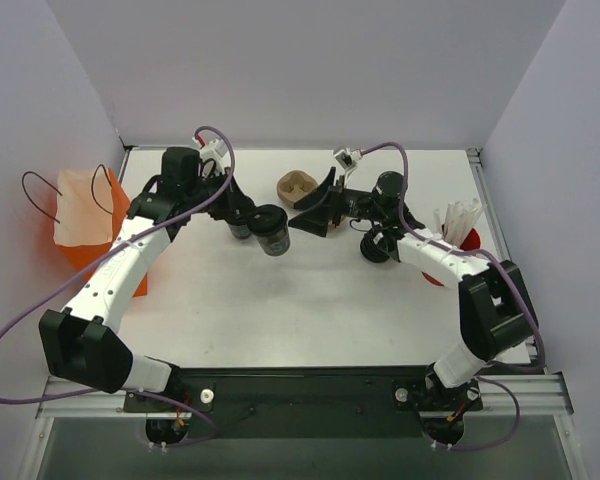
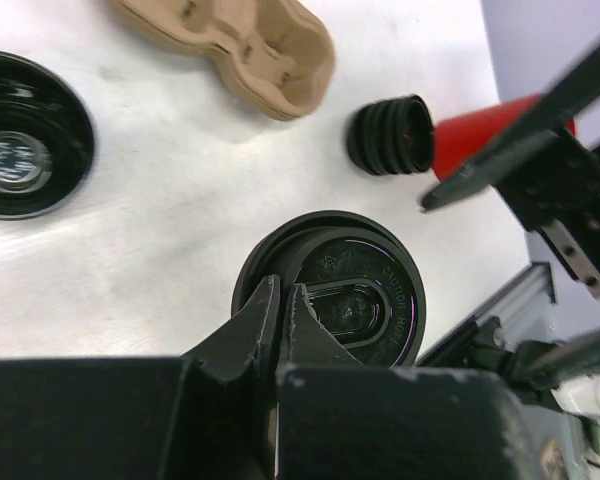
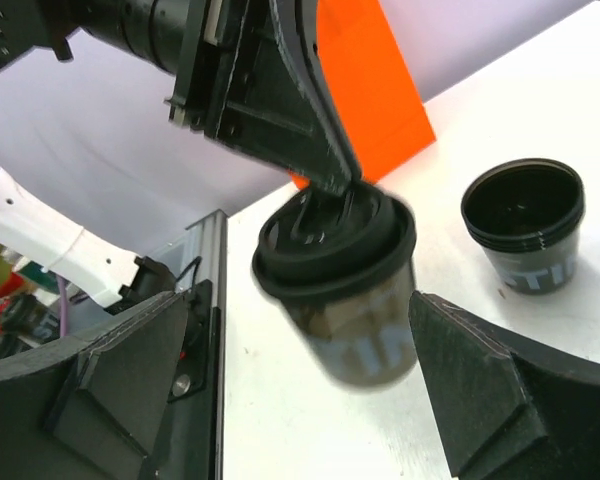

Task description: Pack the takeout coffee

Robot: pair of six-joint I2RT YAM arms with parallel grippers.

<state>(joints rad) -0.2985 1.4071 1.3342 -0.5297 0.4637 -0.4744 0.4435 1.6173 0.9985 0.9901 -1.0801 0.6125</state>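
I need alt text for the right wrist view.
The left gripper pinches the round black plastic lid of a black paper cup framed by the open right gripper; a lidless black cup and orange bag stand behind.

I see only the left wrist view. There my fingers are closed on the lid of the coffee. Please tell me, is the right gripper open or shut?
Observer: Open. The right gripper is pointing at the takeout coffee.
Operator: Thank you. Where is the bag? I cannot see it here.
Observer: The orange bag stands at the left edge of the table, its handles up.
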